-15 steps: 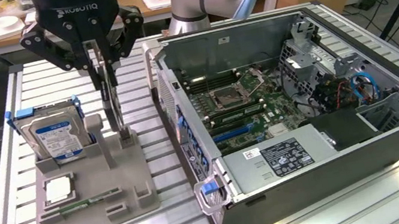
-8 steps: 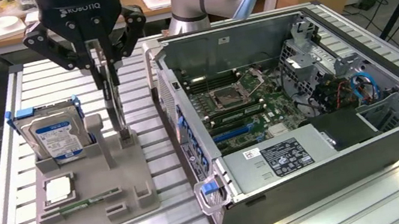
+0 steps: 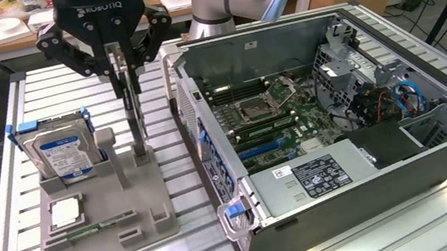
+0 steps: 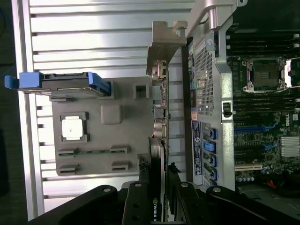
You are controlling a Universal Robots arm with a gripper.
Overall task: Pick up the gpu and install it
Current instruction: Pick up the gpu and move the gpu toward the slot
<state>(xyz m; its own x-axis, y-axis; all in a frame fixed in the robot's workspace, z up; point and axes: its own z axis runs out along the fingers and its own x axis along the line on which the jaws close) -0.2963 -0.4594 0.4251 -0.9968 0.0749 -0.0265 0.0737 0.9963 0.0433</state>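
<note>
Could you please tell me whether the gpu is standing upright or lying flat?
Upright: the gpu stands on edge, its top clamped in the gripper.

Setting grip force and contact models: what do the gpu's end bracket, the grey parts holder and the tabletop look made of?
On the gpu, the end bracket is likely stamped sheet metal: silvery, thin, with a bent lip. The grey parts holder is probably plastic, possibly printed: matte, uniform grey, with shaped pockets. The tabletop looks like aluminium profile: pale sheen, parallel grooves.

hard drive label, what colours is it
Blue and white; the hard drive label shows best in the exterior view.
</note>
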